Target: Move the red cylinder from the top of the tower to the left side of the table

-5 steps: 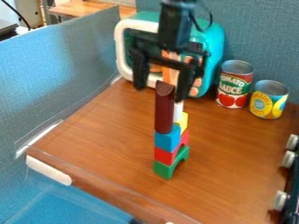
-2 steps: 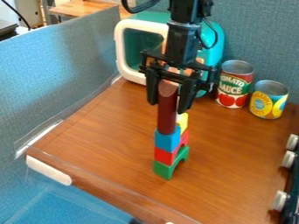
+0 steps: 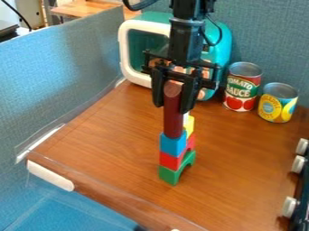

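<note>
Gripping the red cylinder (image 3: 172, 122) near its top, your fingers (image 3: 172, 108) press in from both sides. You have it upright atop the tower, dark maroon and smooth, with a paler upper end; its foot touches the blue block (image 3: 172, 144). Just behind it, below your fingers, stand a white piece (image 3: 186, 118) and a yellow block (image 3: 190, 126). Lower down you see the red block (image 3: 170, 160), then the green arch (image 3: 170, 175) on the bench (image 3: 102, 135). Close behind your fingers is a teal toy box (image 3: 222, 47) with a white-framed front. Right of them in the view, you get a can (image 3: 242, 88) with a red-and-green tomato label, then a shorter can (image 3: 278, 103) labelled in yellow and blue. Farther off, black stove knobs' silver caps (image 3: 302, 146) line the right edge; a blue-grey partition (image 3: 60, 81) bounds the left.
</note>
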You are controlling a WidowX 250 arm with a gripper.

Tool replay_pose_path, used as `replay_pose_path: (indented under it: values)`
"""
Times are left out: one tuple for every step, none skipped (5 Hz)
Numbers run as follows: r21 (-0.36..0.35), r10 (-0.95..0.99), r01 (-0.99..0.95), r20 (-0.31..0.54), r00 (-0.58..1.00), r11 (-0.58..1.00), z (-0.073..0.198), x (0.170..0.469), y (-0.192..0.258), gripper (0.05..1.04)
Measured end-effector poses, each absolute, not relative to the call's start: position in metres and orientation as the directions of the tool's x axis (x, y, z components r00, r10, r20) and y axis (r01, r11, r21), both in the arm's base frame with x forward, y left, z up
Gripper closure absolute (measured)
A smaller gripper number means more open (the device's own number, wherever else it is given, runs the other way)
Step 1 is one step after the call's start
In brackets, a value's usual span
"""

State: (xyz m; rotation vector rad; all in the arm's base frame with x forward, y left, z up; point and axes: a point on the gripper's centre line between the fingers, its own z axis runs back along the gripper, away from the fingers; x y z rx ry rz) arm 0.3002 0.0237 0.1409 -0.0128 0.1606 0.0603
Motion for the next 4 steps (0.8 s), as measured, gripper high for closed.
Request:
replay_pose_path:
  values:
    - [-0.029,0.1,-0.105,-0.154,0.983,0.994,0.156,0.294,0.035,0.538]
    - [-0.035,0.181,-0.187,-0.127,0.975,0.982,0.185,0.28,0.058,0.538]
    - [-0.003,0.313,-0.315,-0.125,0.942,0.949,0.198,0.267,0.099,0.538]
    - [0.031,0.342,-0.341,-0.099,0.934,0.94,0.183,0.271,0.13,0.538]
